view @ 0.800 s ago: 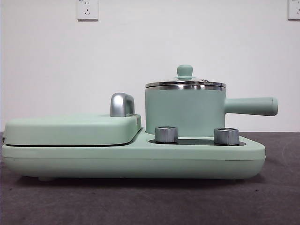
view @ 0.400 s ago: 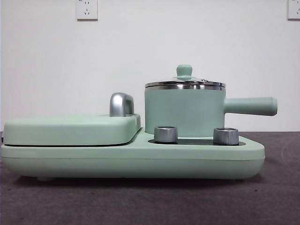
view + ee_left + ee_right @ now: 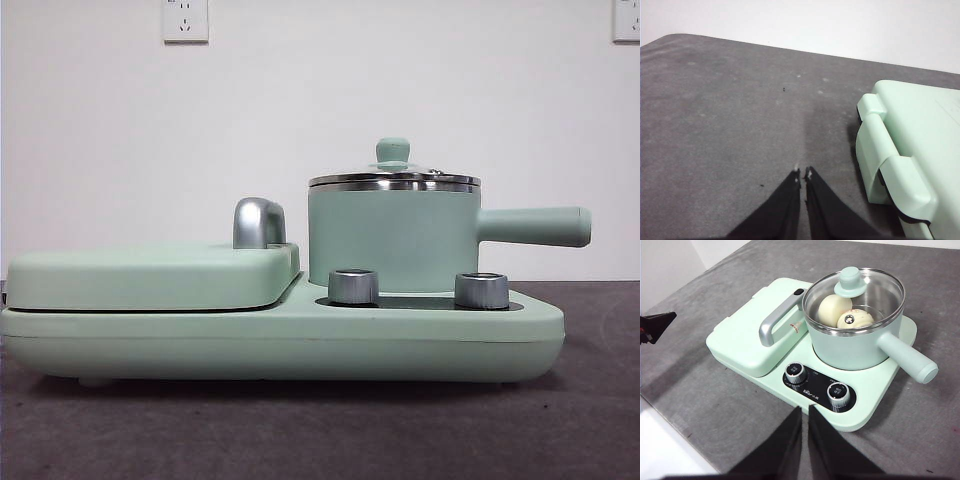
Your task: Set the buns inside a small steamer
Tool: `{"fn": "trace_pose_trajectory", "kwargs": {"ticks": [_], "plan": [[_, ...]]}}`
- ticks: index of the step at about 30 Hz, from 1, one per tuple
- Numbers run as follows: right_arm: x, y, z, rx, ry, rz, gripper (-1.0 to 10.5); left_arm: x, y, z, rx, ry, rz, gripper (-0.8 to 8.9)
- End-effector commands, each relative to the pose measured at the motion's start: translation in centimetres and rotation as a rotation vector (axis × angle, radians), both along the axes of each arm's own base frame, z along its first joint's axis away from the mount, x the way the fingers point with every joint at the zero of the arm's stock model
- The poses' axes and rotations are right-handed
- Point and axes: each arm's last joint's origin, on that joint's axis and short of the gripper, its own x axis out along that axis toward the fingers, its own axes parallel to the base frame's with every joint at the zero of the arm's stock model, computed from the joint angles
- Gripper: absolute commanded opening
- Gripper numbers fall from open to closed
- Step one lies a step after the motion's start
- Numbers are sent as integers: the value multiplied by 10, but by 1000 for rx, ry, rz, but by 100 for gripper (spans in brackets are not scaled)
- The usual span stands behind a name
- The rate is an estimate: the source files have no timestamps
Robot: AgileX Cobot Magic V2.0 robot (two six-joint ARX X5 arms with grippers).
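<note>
As seen from the right wrist camera, the right gripper (image 3: 803, 412) hangs nearest the viewer with its two black jaws pressed together and nothing between them. Just beyond it lies the front edge of the mint-green cooker base (image 3: 875, 407), carrying two steel control knobs (image 3: 795, 373). Behind the knobs stands the small steamer (image 3: 852, 342), its glass lid (image 3: 870, 292) seated on the rim and its straight side handle (image 3: 907, 357) running out over the base's corner, away from the griddle (image 3: 747, 337). Through the glass both buns (image 3: 832, 310) are visible inside the pot, touching each other; by this evidence the task appears complete. The buns lie ahead of and beyond the right gripper, which is judged the nearer arm. Any further move would call only for withdrawal, and open grey tabletop (image 3: 715, 405) surrounds the cooker on the near side. Farthest off, the left gripper (image 3: 803, 173) is likewise closed and empty, low over bare table beside the griddle's hinged end (image 3: 890, 160), well apart from the steamer.
</note>
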Motion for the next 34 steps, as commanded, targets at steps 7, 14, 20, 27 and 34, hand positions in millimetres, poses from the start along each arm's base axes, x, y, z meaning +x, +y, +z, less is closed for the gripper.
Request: {"fn": "trace_pose_trajectory", "kwargs": {"ticks": [7, 14, 20, 27, 34], "plan": [[0, 1, 3, 2, -19, 9, 20, 1, 0, -7, 16, 22, -6, 21], [1, 0, 1, 9, -34, 0, 20, 1, 0, -7, 16, 22, -5, 21], [14, -9, -33, 65, -306, -197, 14, 1, 0, -7, 16, 21, -5, 21], [39, -27, -117, -46, -538, -560, 14, 1, 0, -7, 16, 21, -5, 21], [50, -34, -165, -124, -410, -674, 14, 1, 0, -7, 16, 22, -5, 21]]}}
